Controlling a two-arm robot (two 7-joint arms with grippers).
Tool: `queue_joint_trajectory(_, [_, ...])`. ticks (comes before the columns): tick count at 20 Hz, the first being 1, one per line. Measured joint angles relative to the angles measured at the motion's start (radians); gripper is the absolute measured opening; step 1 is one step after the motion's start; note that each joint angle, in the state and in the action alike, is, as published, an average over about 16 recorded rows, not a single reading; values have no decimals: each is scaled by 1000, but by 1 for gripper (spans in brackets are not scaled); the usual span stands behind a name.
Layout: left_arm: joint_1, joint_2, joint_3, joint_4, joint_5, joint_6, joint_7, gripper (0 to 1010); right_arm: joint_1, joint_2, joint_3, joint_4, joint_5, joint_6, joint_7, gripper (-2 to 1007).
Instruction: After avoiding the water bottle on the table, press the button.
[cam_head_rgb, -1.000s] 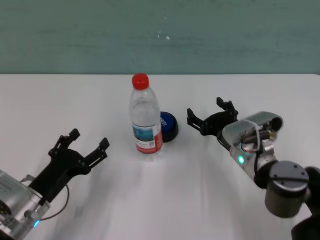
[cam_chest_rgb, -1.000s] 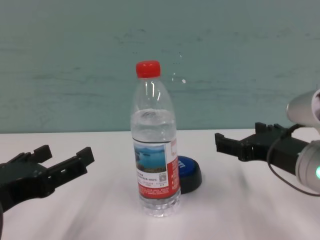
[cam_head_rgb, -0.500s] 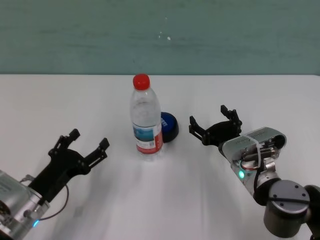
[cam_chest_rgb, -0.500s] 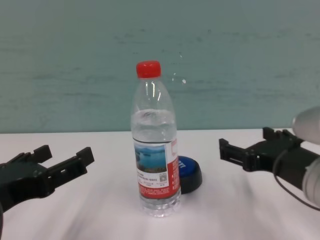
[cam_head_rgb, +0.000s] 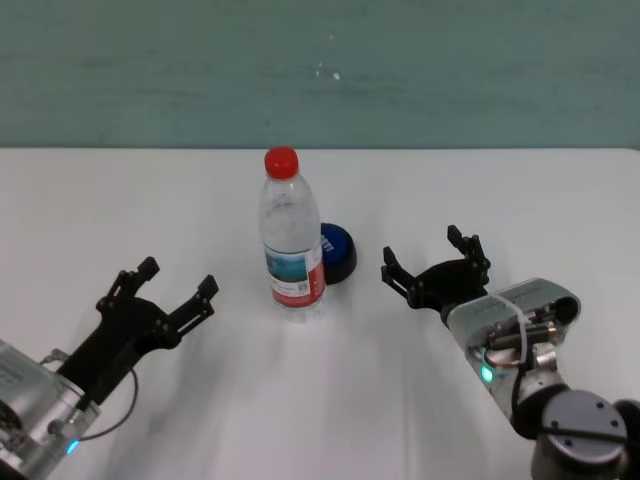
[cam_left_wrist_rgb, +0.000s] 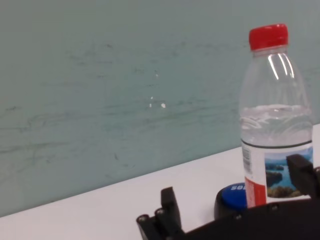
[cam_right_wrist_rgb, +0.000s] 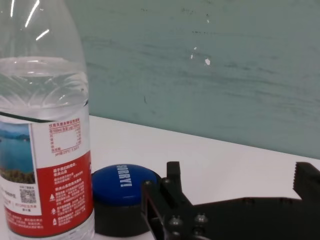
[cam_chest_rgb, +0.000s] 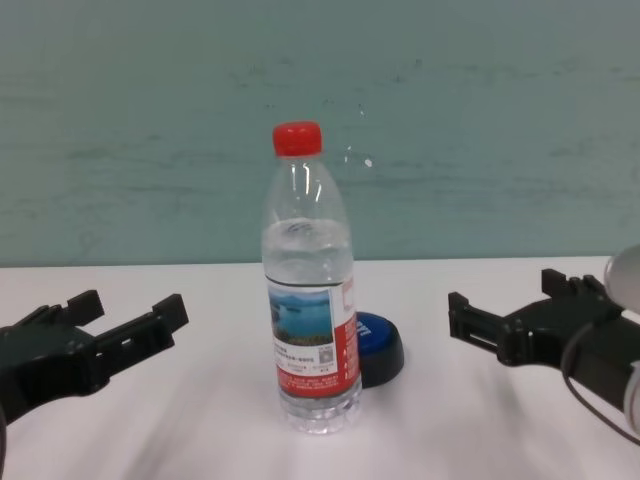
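1. The water bottle (cam_head_rgb: 291, 240) stands upright near the middle of the white table (cam_head_rgb: 320, 400). It has a red cap and a red-and-white label, and the water reaches about to its shoulder.
2. The blue button (cam_head_rgb: 337, 252) sits just behind the bottle, a little toward the robot's right side. In the chest view the bottle hides about half of it.
3. The right end effector (cam_head_rgb: 435, 268) is low over the table on the right of the button, with bare table between them. Its fingers are spread wide and they hold nothing.
4. During the last second this end effector has moved back toward the robot and a little more to the right (in the head view it was higher in the picture and closer to the button). The bottle and the button have not moved.
5. I judge that this retreat is part of going around the bottle; the press is not yet done. From the right side the way to the button looks free, so the next approach should come from there and stay away from the bottle, which could tip easily.
6. The left end effector (cam_head_rgb: 160, 290) rests over the table well to the left of the bottle, also wide open and empty, and it looks idle.
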Motion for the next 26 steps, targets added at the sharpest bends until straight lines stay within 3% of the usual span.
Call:
queue_joint_trajectory(11, [0,0,0,0,0,0,0,1010,-53,-23,8,-22,-29,-23,6,1004])
queue_joint_trajectory(26, [0,0,0,0,0,0,0,1010,-65,-31,10,-17,-29,-37,15,1004])
